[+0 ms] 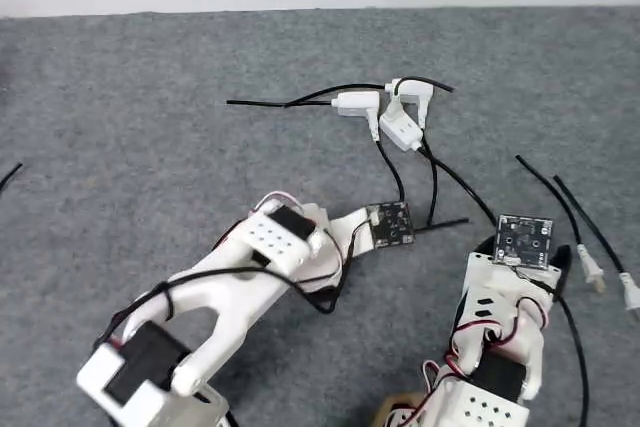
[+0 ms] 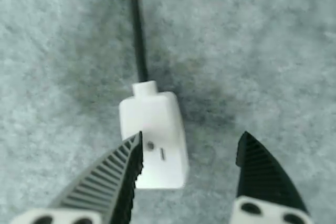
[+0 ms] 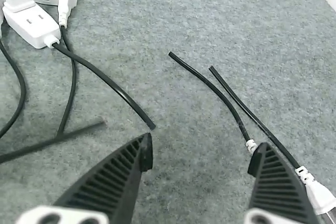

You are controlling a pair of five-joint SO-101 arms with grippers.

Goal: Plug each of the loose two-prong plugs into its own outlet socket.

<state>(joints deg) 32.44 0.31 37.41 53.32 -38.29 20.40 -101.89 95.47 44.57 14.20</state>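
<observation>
the left gripper (image 2: 191, 140), spread apart, is held just over a white plastic outlet socket (image 2: 155, 140) on grey carpet (image 2: 262, 51), judged ready to be steadied, while a loose white two-prong plug (image 3: 315, 190) beside the equally spread right gripper (image 3: 203, 144) must be grasped next.

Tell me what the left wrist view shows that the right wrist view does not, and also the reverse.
Left wrist view: one white socket block lying on the grey mat, its black cord leading away, with the open left gripper above it.
Right wrist view: two loose plugs on black cords near the open right gripper, and a group of white sockets farther off.
Both: the grey mat, black cords, and an open gripper with ribbed black fingers.
</observation>
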